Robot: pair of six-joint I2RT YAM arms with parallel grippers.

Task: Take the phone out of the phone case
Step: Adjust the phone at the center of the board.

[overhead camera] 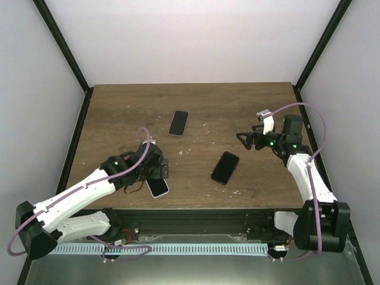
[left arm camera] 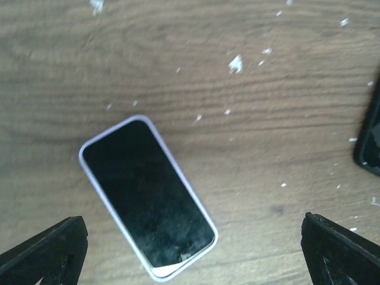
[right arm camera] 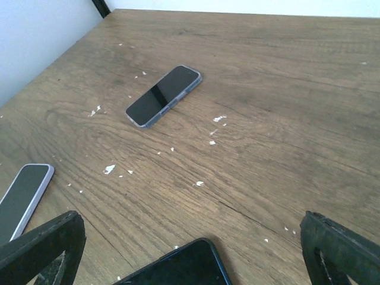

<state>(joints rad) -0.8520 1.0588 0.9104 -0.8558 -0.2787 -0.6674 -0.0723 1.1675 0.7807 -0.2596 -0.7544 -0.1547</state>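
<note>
A phone with a dark screen, in a lilac phone case (left arm camera: 147, 196), lies flat and slanted on the wooden table, near the front edge (overhead camera: 158, 187). At its near corner a pale sliver shows between the screen and the case rim (left arm camera: 165, 271). My left gripper (left arm camera: 193, 258) hovers right above it, open, with one black fingertip (left arm camera: 50, 252) on each side and nothing between them; the top view shows this gripper (overhead camera: 148, 177) over the phone's far end. My right gripper (overhead camera: 245, 139) is raised at the right, open and empty, well away from the lilac case (right arm camera: 24, 199).
A black phone (overhead camera: 225, 167) lies at the table's middle, below the right gripper (right arm camera: 190, 255) and at the right edge of the left wrist view (left arm camera: 369, 145). Another phone in a grey case (overhead camera: 178, 123) lies farther back (right arm camera: 163, 95). White crumbs dot the wood.
</note>
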